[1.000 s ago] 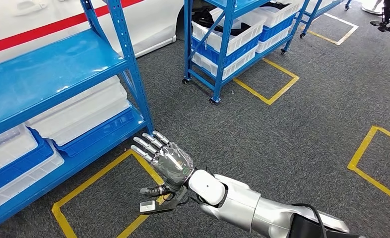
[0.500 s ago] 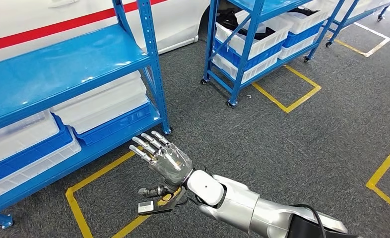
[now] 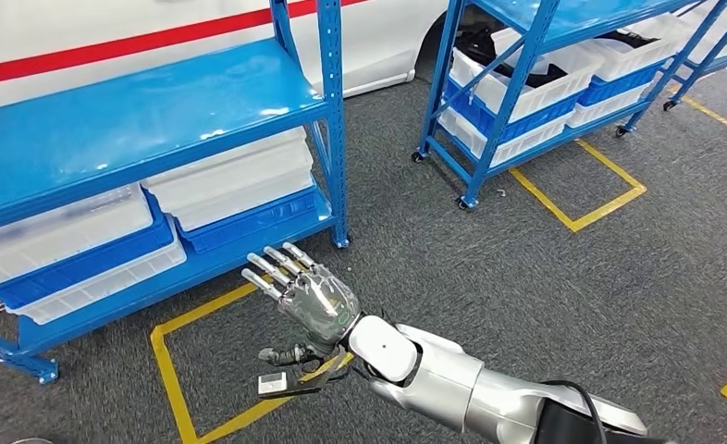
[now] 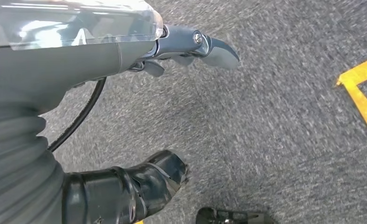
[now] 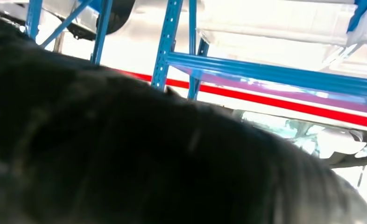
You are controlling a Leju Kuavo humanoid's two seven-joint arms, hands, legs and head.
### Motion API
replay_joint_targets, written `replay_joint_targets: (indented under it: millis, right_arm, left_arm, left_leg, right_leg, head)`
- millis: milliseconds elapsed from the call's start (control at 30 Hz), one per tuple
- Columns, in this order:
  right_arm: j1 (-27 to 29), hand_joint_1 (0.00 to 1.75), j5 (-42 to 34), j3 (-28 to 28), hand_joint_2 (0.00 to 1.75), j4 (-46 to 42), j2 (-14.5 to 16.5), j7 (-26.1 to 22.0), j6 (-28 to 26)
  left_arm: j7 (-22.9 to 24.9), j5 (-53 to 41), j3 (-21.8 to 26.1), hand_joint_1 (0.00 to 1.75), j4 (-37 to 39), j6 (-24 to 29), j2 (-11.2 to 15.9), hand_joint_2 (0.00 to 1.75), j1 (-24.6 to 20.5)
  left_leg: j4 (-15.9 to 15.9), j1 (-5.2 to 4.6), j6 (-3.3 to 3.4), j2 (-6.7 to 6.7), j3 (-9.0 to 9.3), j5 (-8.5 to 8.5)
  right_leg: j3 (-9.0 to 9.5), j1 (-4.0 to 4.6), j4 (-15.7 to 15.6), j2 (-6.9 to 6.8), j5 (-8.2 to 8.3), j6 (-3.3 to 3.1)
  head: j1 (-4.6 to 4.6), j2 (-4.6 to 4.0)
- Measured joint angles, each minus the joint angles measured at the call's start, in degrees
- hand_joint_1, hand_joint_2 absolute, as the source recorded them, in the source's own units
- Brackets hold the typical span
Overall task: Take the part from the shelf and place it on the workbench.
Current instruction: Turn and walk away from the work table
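Observation:
My right hand (image 3: 309,301) reaches forward over the grey carpet, its fingers spread toward the near blue shelf (image 3: 156,111). Beneath the palm its thumb stands open and holds nothing, beside the hand's own flat dark camera mount. In the right wrist view my own hand (image 5: 125,154) lies blurred and close over the lens, with blue shelf rails (image 5: 265,74) beyond it. My left hand (image 4: 125,51) hangs over the carpet, its fingers apart and nothing in them.
White and blue bins (image 3: 230,176) fill the near shelf's lower level. A second wheeled blue shelf (image 3: 526,55) with bins stands at the back right. Yellow floor tape (image 3: 170,370) outlines a square under my hand. A white car with a red stripe (image 3: 110,32) stands behind the shelves.
The whole scene has slid to the right in the head view, so the camera has turned left. My right hand keeps its pose and stays empty.

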Motion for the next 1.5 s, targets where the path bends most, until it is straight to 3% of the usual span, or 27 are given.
replay_joint_targets:
  millis: [33,100,200,233,267,300,367,433,533,600,633,700,733,767,900,1033,1133,1167,1267,1433,1500]
  right_arm:
    - [-0.05,0.00,0.01,0.00,0.00,-0.01,0.07,-0.01,-0.01]
    - [-0.16,0.00,0.01,-0.01,0.00,-0.03,0.26,0.00,-0.02]
    - [-0.15,0.00,0.01,-0.02,0.00,0.08,0.34,-0.01,-0.01]
    - [-0.09,0.00,0.01,-0.02,0.00,0.15,0.32,-0.01,-0.01]
    - [-0.05,0.00,0.01,-0.02,0.00,0.22,0.31,-0.02,-0.01]
    - [-0.05,0.00,0.01,-0.02,0.00,0.25,0.30,-0.04,-0.02]
    - [-0.16,0.00,0.01,-0.05,0.00,0.24,0.30,-0.11,-0.02]
    - [-0.32,0.00,0.02,-0.21,0.00,0.22,0.30,-0.21,-0.02]
    - [-0.51,0.00,0.05,-0.39,0.00,0.12,0.30,-0.38,-0.02]
    - [-0.64,0.00,0.07,-0.48,0.00,-0.01,0.29,-0.47,-0.02]
    - [-0.71,0.00,0.07,-0.56,0.00,-0.06,0.28,-0.50,-0.02]
    - [-0.68,0.00,0.08,-0.71,0.00,-0.10,0.19,-0.53,-0.03]
    - [-0.57,0.00,0.08,-0.75,0.00,-0.09,0.12,-0.53,-0.06]
    - [-0.46,0.00,0.08,-0.76,0.00,-0.08,0.03,-0.63,-0.15]
    - [-0.38,0.00,-0.18,-0.83,0.00,-0.12,-0.07,-1.58,-0.82]
    - [-0.38,0.00,-0.26,-0.84,0.00,-0.14,-0.07,-1.74,-0.93]
    - [-0.42,0.00,-0.38,-0.92,0.00,-0.31,-0.11,-2.15,-1.23]
    - [-0.42,0.00,-0.44,-0.97,0.00,-0.46,-0.15,-2.31,-1.47]
    - [-0.35,0.00,-0.52,-1.20,0.00,-1.22,-0.51,-2.86,-2.27]
    - [-0.32,0.00,-0.51,-1.34,0.00,-1.78,-0.79,-2.98,-2.63]
    - [-0.31,0.00,-0.43,-1.37,0.87,-1.85,-0.83,-3.01,-2.72]
  left_arm:
    - [0.00,0.00,0.00,0.00,0.00,0.00,0.01,1.75,0.07]
    - [0.00,0.00,0.00,0.00,0.00,0.01,0.03,1.75,0.14]
    - [0.00,0.00,0.00,0.00,0.00,0.00,0.04,1.75,-0.05]
    - [0.01,0.00,0.00,0.00,0.00,0.00,0.04,1.75,-0.04]
    - [0.02,0.00,0.00,0.00,0.00,0.00,0.04,1.75,0.02]
    - [0.03,0.00,0.00,0.00,0.00,0.00,0.05,1.75,0.09]
    - [0.05,0.00,0.00,0.00,0.00,0.00,0.09,1.75,0.13]
    - [0.04,0.00,0.00,0.00,0.00,0.00,0.13,1.75,-0.01]
    - [0.04,0.00,0.00,0.00,0.00,0.00,0.13,1.75,0.03]
    - [0.03,0.00,0.00,0.00,0.00,0.00,0.13,1.75,0.07]
    - [0.01,0.00,0.00,0.00,0.00,0.00,0.13,1.75,0.02]
    - [-0.04,0.00,0.00,0.00,0.00,0.00,0.13,1.75,-0.09]
    - [-0.06,0.00,0.00,0.00,0.00,0.00,0.13,1.75,-0.10]
    - [-0.08,-0.01,0.00,0.00,0.00,0.00,0.13,1.75,-0.05]
    - [-0.20,-0.02,0.00,0.00,0.00,0.00,0.13,1.75,0.08]
    - [-0.21,-0.03,0.00,0.00,0.00,0.00,0.12,1.75,0.07]
    - [-0.24,-0.04,-0.01,0.00,0.00,0.00,-0.01,1.75,0.05]
    - [-0.26,-0.05,-0.02,0.00,0.00,0.04,-0.05,1.75,0.02]
    - [-0.36,-0.17,-0.02,0.00,0.00,0.17,-0.09,1.75,-0.01]
    - [-0.39,-0.20,-0.02,0.00,0.00,0.19,-0.03,1.75,0.02]
    - [-0.39,-0.20,-0.02,0.00,0.00,0.18,-0.03,1.75,0.01]
  left_leg:
    - [-0.07,0.06,-0.35,-0.15,-0.05,0.04]
    - [1.61,-0.10,-0.96,1.31,-0.84,-1.22]
    - [11.32,0.05,-1.68,4.42,-5.45,-6.38]
    - [14.26,0.16,-1.91,4.79,-6.85,-7.39]
    - [15.43,0.28,-2.11,5.02,-7.38,-7.35]
    - [14.30,0.39,-2.24,5.23,-6.74,-6.26]
    - [6.99,0.53,-2.28,6.62,-2.86,-2.73]
    - [1.33,0.34,-1.65,7.83,0.10,-0.96]
    - [0.34,0.13,-0.34,6.95,0.43,-0.78]
    - [0.08,0.24,0.33,6.18,0.53,-0.55]
    - [-0.04,0.34,0.64,5.83,0.57,-0.43]
    - [-0.03,0.26,1.05,5.18,0.43,-0.36]
    - [0.00,0.17,1.16,4.82,0.38,-0.35]
    - [0.05,0.06,1.22,4.46,0.36,-0.34]
    - [0.20,-0.20,1.21,3.59,0.44,-0.37]
    - [0.20,-0.23,1.20,3.53,0.46,-0.37]
    - [0.22,-0.29,1.15,3.33,0.48,-0.38]
    - [0.32,-0.35,1.11,3.25,0.37,-0.47]
    - [0.41,-0.27,0.60,3.21,0.19,-0.57]
    - [0.02,-0.18,0.16,3.23,0.40,-0.34]
    - [-0.02,-0.18,0.09,3.23,0.42,-0.32]
  right_leg:
    - [0.21,-0.16,-0.33,-0.49,0.20,-0.23]
    - [0.77,-0.56,-1.26,-1.50,0.69,-0.90]
    - [0.98,-0.55,-1.69,-3.25,0.87,-1.35]
    - [0.94,-0.50,-1.65,-3.84,0.82,-1.36]
    - [0.92,-0.48,-1.59,-4.42,0.75,-1.31]
    - [0.93,-0.49,-1.50,-4.93,0.65,-1.21]
    - [1.00,-0.48,-1.10,-5.87,0.28,-0.79]
    - [0.94,-0.20,-0.53,-6.55,-0.20,-0.17]
    - [1.00,0.03,-0.33,-7.42,-0.45,0.65]
    - [0.53,-0.27,1.03,-6.45,-1.66,1.23]
    - [-0.48,-0.39,3.29,-5.40,-3.09,1.48]
    - [-4.09,-0.47,10.75,-3.49,-6.65,1.65]
    - [-5.94,-0.45,14.30,-3.13,-7.81,1.64]
    - [-7.08,-0.43,16.20,-2.96,-7.90,1.54]
    - [-5.23,-0.30,11.05,-2.75,-3.22,0.76]
    - [-4.66,-0.27,9.82,-2.72,-2.57,0.65]
    - [-2.07,0.04,4.17,-2.21,-0.38,-0.12]
    - [-1.20,0.16,2.03,-2.02,0.18,-0.02]
    - [-0.46,0.49,-0.18,-1.87,0.50,0.43]
    - [-0.48,0.59,-0.12,-1.86,0.54,0.04]
    - [-0.49,0.60,-0.10,-1.86,0.52,0.00]
  head:
    - [0.01,0.01]
    - [-0.09,0.01]
    - [-0.18,0.00]
    - [-0.19,0.00]
    - [-0.18,0.00]
    - [-0.19,0.00]
    - [-0.19,0.00]
    - [-0.16,0.00]
    - [-0.09,0.00]
    - [-0.08,0.01]
    - [-0.07,0.01]
    - [-0.06,0.01]
    - [-0.06,0.00]
    - [-0.05,0.00]
    - [-0.06,0.01]
    - [-0.05,0.00]
    - [-0.07,0.00]
    - [-0.07,0.00]
    - [-0.05,0.00]
    - [-0.05,0.00]
    - [-0.05,0.00]
